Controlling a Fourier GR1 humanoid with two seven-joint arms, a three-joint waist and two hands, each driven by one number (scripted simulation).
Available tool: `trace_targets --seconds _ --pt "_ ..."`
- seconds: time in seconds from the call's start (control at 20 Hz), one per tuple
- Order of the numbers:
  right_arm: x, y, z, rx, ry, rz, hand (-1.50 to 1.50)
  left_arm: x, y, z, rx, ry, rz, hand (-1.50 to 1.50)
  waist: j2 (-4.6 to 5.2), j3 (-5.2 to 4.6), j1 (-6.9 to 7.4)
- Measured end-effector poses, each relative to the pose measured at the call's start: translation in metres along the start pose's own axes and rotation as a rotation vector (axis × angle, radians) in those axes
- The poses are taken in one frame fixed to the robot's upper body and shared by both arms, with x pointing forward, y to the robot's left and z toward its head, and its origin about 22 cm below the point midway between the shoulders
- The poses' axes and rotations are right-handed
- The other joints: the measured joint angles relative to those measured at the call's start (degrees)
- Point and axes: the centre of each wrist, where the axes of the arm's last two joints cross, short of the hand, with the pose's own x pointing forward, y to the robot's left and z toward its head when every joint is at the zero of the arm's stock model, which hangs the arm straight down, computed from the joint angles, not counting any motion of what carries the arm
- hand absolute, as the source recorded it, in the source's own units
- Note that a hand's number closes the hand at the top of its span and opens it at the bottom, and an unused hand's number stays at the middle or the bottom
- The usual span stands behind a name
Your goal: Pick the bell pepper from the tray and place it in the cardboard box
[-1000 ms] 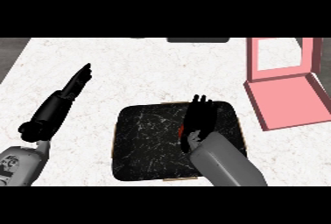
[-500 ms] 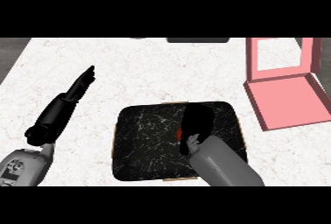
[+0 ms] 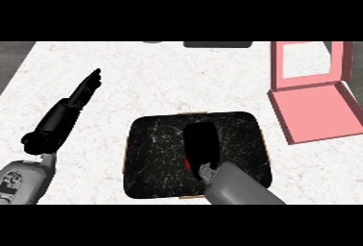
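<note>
The pepper (image 3: 187,162) is lying on the tray (image 3: 152,153), and only a thin red sliver of it is showing at the left edge of the right hand (image 3: 200,141), about midway down the tray. The rest is sitting hidden under that hand, so its long axis cannot be told. The hand is covering it from above, pointing away from the robot toward the tray's far edge, its dark shape blending with the dark tray. Whether the fingers are curling round the pepper or lying straight over it cannot be told from this view.

The right hand is by far the nearer one, being directly over the pepper. The left hand (image 3: 83,91) is resting well off to the left on the counter (image 3: 177,77), fingers straight and holding nothing.

The box (image 3: 315,117) is sitting to the right of the tray and farther back, apart from it, so the carry will likely be running rightward and away.
</note>
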Motion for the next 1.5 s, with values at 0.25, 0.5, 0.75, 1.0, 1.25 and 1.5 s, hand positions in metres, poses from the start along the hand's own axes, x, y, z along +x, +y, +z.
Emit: trace_targets --seconds 0.25,0.5,0.75,1.0,1.25,1.5 --pt "0.036 0.002 0.058 -0.014 -0.610 0.027 1.50 0.002 -0.006 -0.003 -0.023 -0.011 0.015 0.00 0.00 0.40 1.82" --pt "0.022 -0.007 0.109 -0.110 -1.057 0.037 1.50 -0.002 -0.004 -0.001 -0.012 0.008 0.015 0.00 -0.57 0.49 0.00" --pt "-0.031 -0.035 0.139 -0.237 -1.252 -0.022 1.50 -0.006 0.003 0.005 0.025 0.026 0.006 0.00 -0.38 0.50 -2.38" --pt "-0.090 -0.068 0.149 -0.349 -1.176 -0.200 1.50 -0.008 0.009 0.011 0.049 0.022 -0.001 0.00 0.48 0.48 -3.63" --pt "-0.146 -0.094 0.139 -0.409 -1.012 -0.333 1.50 -0.006 0.010 0.013 0.052 0.010 -0.003 0.00 1.02 0.42 -3.04" --pt "-0.212 -0.121 0.109 -0.447 -0.868 -0.421 1.50 -0.004 0.006 0.010 0.032 -0.001 -0.003 0.00 1.16 0.32 -1.89"
